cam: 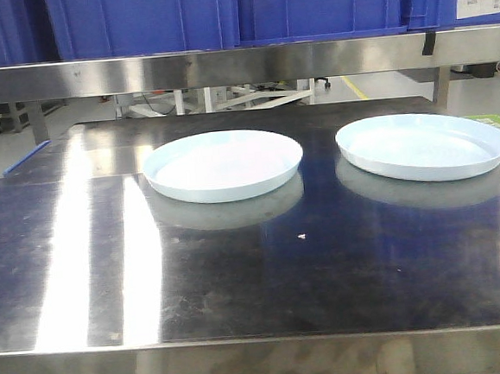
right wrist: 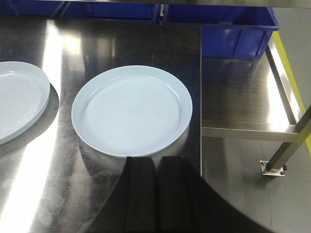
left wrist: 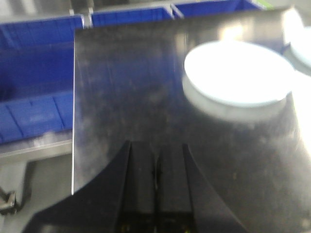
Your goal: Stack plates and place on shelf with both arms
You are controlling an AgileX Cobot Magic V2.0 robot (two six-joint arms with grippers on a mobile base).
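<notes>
Two pale blue plates lie side by side on the steel table, apart from each other. The left plate shows in the left wrist view as a bright disc. The right plate fills the middle of the right wrist view, with the left plate's edge at that frame's left side. My left gripper is shut and holds nothing, hovering over bare table short of the left plate. My right gripper is shut too, well above the table, short of the right plate's near rim. Neither arm shows in the front view.
A steel shelf runs above the table's back, with blue crates on top. More blue bins sit beyond the table's left edge. A lower steel ledge and a post lie off the right edge.
</notes>
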